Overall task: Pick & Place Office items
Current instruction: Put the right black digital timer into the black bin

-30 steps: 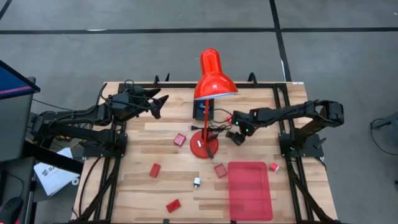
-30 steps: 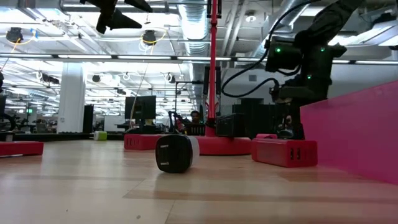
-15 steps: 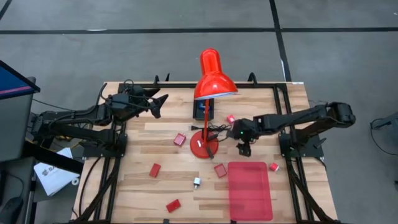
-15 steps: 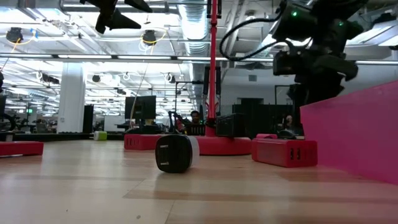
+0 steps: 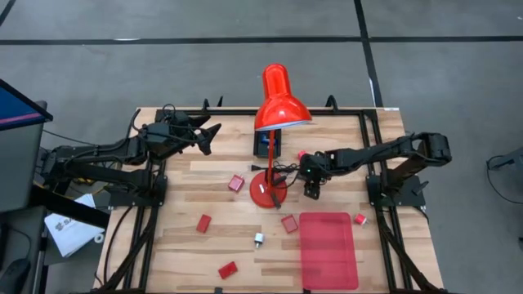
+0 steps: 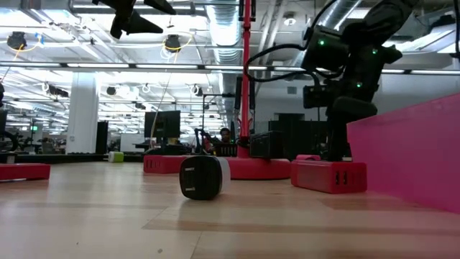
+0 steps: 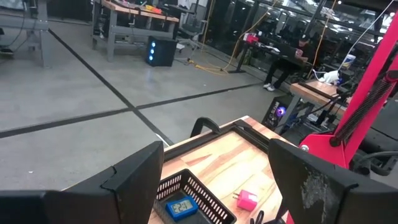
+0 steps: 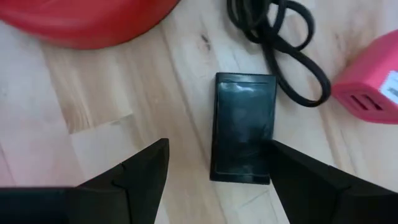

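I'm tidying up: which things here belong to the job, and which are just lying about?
Job: red blocks, pink block, black piece, white-silver plug.
Lying about: desk lamp, its black cord, mesh basket.

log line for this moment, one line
right gripper: open, above black block by lamp base | left gripper: open, raised at table's back-left | held: nothing

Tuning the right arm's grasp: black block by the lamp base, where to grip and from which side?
Come straight down with the right gripper, open and above it. The black block lies flat on the wood, a long rectangle; close across its two long edges at mid-length. The black cord loops by one end and a pink block sits beside, so stay centred.
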You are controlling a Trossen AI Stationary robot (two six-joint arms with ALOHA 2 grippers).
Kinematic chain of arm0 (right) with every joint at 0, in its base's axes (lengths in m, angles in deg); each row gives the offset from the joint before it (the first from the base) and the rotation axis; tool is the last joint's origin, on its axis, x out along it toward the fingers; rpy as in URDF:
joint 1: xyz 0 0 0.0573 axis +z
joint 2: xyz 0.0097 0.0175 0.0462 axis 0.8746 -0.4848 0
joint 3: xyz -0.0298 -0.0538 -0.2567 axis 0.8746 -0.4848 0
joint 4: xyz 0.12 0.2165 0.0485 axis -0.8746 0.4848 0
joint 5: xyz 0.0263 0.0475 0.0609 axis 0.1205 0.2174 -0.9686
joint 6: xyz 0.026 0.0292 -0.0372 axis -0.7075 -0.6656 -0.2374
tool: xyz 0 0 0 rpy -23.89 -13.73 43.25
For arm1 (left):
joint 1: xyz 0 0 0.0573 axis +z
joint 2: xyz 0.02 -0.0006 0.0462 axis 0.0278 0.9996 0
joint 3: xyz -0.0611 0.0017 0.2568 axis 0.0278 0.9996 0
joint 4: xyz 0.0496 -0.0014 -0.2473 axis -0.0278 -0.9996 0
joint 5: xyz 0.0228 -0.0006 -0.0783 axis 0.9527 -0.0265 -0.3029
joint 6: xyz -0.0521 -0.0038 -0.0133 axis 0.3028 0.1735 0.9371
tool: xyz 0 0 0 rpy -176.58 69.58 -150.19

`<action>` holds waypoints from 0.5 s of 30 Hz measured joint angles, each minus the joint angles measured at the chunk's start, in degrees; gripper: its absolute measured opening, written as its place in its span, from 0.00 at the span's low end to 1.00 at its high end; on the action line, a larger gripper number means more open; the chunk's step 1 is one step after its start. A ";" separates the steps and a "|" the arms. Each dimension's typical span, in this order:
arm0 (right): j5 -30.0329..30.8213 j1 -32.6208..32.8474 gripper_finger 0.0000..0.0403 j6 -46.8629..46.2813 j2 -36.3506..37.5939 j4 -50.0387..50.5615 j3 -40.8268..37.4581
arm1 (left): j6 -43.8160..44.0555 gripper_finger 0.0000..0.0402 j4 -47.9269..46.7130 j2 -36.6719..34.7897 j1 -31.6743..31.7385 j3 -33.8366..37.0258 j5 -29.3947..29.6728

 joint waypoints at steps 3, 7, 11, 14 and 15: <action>0.09 -1.14 0.65 -0.13 0.00 -0.27 0.00 | 0.00 0.71 -0.04 0.00 0.00 0.00 0.00; 0.08 -2.79 0.65 0.84 0.00 -0.33 0.00 | -0.43 0.71 -0.08 0.00 0.00 0.00 -0.02; 0.04 -4.92 0.65 2.02 -0.27 -0.48 0.02 | -0.55 0.71 -0.09 0.00 0.00 0.00 -0.02; -0.10 -5.61 0.65 2.86 -0.28 -0.44 0.04 | -0.61 0.71 -0.09 0.00 0.00 0.00 -0.74; -0.04 -5.60 0.65 2.90 -0.28 -0.44 0.04 | -0.61 0.71 -0.09 0.00 0.00 0.00 -0.88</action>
